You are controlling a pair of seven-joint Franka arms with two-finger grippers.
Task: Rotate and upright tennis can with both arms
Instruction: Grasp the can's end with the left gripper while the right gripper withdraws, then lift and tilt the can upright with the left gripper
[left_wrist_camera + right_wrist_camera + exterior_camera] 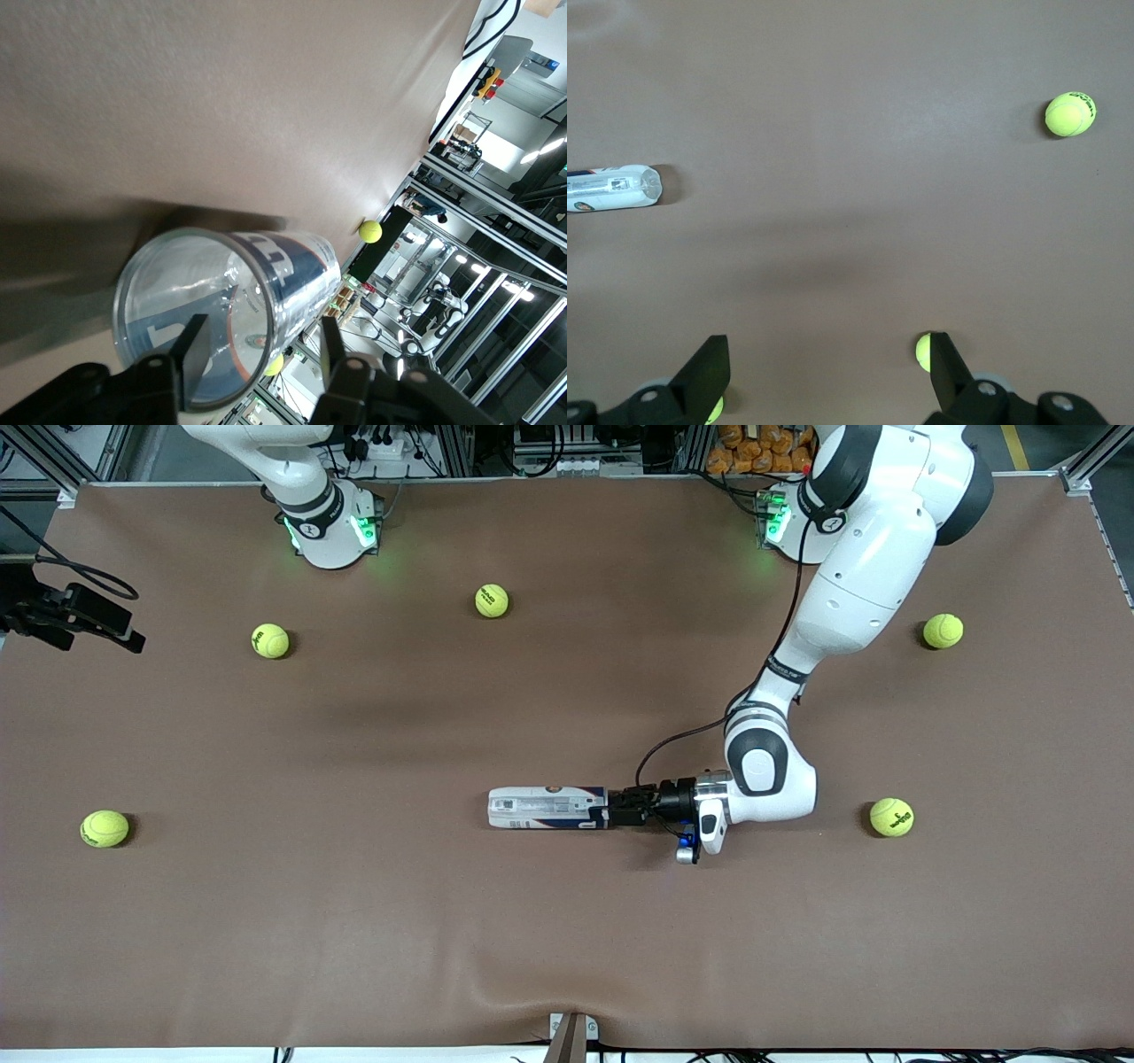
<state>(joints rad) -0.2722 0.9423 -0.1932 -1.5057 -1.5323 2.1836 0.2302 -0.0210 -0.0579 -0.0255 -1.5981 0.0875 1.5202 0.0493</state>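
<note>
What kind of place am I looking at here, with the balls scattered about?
Most likely a robotics lab or test cell. Two white arms are bolted along one edge of a brown-covered table; the left gripper is at the open end of a tennis can lying on its side, and aluminium framing and cables line the table's edge.

Front view: even overhead lighting, brown table [266, 921] moderately bright, no glare. Soft broad shadow band across the middle; small tight shadows beside each tennis ball [270, 640]. Green glow spills from the arm bases [354, 531] along the top edge.

Left wrist view: tennis can [221, 310] mouth shows reflections, casts a dark shadow; bright blown-out background at one corner.

Right wrist view: flat, dim light.
</note>
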